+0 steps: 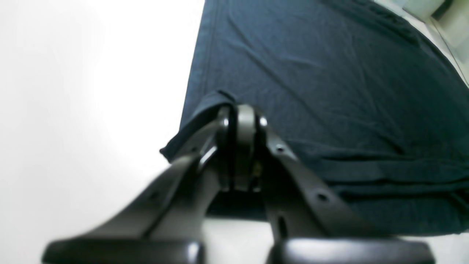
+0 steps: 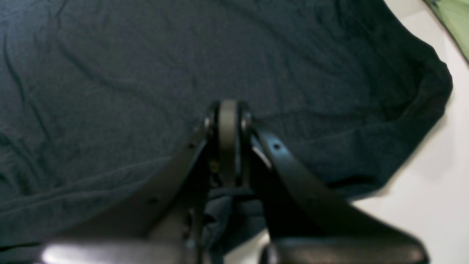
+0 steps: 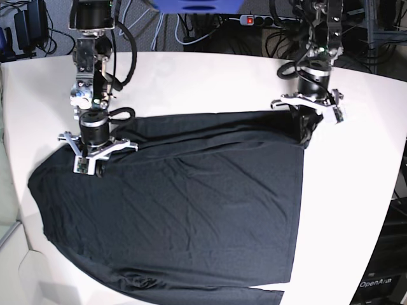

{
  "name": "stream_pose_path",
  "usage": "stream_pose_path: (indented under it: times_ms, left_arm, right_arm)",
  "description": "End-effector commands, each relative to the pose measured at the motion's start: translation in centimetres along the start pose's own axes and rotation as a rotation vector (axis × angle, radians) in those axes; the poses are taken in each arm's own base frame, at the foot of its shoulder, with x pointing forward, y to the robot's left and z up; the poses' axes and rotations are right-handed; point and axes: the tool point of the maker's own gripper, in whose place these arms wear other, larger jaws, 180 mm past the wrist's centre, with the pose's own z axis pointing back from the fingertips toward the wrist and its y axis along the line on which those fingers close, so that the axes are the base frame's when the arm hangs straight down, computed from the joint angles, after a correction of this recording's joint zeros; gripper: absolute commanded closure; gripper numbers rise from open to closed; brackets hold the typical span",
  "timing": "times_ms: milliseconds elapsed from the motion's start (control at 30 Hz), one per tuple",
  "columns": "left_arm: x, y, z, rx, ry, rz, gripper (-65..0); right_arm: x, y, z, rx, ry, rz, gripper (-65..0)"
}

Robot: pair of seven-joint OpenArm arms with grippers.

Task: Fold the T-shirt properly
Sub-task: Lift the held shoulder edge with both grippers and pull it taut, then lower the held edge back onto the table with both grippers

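I see the black shirt (image 3: 191, 210) lying spread out on the white table (image 3: 356, 190). It covers most of the table in the base view, and it has soft wrinkles all over.

My left gripper (image 1: 242, 146) is at a far corner of the shirt, on the right side of the base view. Its two fingers are pressed together, and a bit of the shirt's edge is bunched up right beside them. It looks like they are pinching that corner.

My right gripper (image 2: 228, 143) is at the other far corner, on the left side of the base view. Its fingers are pressed together too. Some dark cloth sits under and between them, so it seems to be pinching the shirt as well.
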Motion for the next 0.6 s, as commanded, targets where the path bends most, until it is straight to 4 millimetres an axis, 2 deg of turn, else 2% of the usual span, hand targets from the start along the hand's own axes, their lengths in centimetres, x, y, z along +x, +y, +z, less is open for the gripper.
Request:
stream_pose_path:
  times_ms: [0,467,533,567]
  left_arm:
    - [1.0,0.0,-0.1,-0.007,-0.04,-0.001,0.0]
    - [2.3,-0.4,-1.2,-0.017,-0.076,-0.001,0.0]
    - [2.4,-0.4,-1.2,-0.016,-0.078,0.0,-2.7]
    - [2.4,-0.3,-1.3,-0.01,-0.079,0.0,-6.2]
  right_arm:
    - [1.7,-0.2,-0.2,-0.001,-0.058,0.007,0.0]
    - [0.1,-0.6,0.7,-0.007,-0.026,0.018,0.0]
    - [-0.2,-0.6,0.9,-0.007,-0.02,0.02,0.0]
    - [-0.1,-0.6,0.9,-0.007,-0.022,0.02,0.0]
